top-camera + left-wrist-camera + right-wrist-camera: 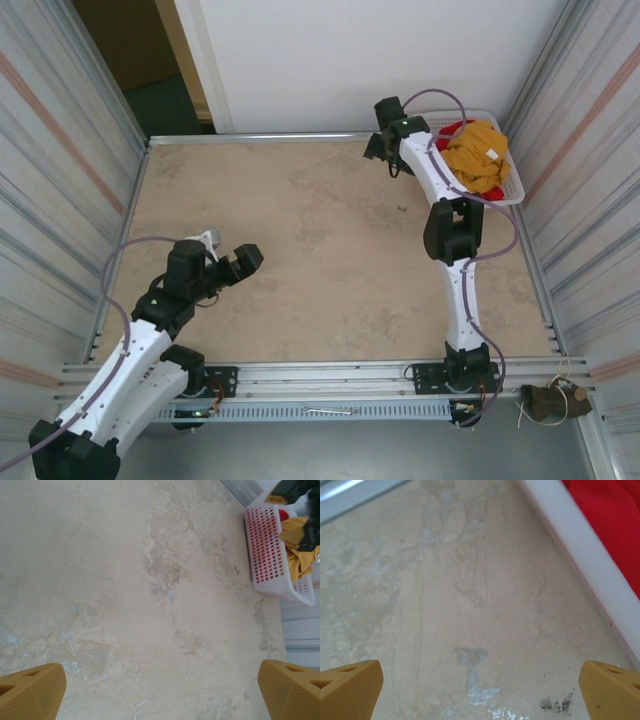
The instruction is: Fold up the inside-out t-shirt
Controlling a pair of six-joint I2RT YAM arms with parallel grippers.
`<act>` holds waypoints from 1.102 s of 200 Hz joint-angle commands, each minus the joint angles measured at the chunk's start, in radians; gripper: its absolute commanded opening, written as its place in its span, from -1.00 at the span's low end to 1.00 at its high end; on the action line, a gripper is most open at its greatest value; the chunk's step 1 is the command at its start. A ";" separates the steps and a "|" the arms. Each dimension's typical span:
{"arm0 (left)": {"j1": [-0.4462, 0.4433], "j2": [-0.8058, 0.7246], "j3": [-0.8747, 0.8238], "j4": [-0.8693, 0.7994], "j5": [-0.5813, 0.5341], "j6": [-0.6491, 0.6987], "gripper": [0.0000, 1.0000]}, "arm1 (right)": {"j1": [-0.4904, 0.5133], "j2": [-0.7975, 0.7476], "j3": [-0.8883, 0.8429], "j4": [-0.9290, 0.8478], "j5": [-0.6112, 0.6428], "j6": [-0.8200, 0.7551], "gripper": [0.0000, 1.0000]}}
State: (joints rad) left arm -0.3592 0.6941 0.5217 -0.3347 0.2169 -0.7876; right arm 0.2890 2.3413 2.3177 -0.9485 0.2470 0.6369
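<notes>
I see the mustard-yellow cloth t-shirt (pixel 478 152) crumpled in a heap inside the white perforated plastic basket (pixel 517 192) at the upper right of the overhead view, lying on top of bright red garments (pixel 455 128). The basket sits on the mottled beige bench (pixel 320 260). My right hand (pixel 380 140) hovers just left of the basket, its yellow fingers (pixel 350 690) spread wide, holding nothing. My left hand (pixel 228 252), at the lower left and well apart from the shirt, is likewise open and empty
</notes>
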 commanded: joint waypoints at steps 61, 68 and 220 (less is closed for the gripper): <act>0.006 0.062 -0.002 0.091 0.094 0.026 0.97 | -0.262 -0.156 -0.013 -0.080 0.137 -0.005 0.98; 0.005 0.062 -0.003 0.091 0.098 0.028 0.97 | -0.277 -0.129 0.014 -0.099 0.166 -0.001 0.98; 0.006 0.068 -0.019 0.086 0.099 0.023 0.97 | -0.298 -0.262 0.201 0.034 -0.077 -0.132 -1.00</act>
State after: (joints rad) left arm -0.3592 0.7719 0.4877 -0.2348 0.3218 -0.7830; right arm -0.0666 2.3577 2.5126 -1.0275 0.2581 0.5365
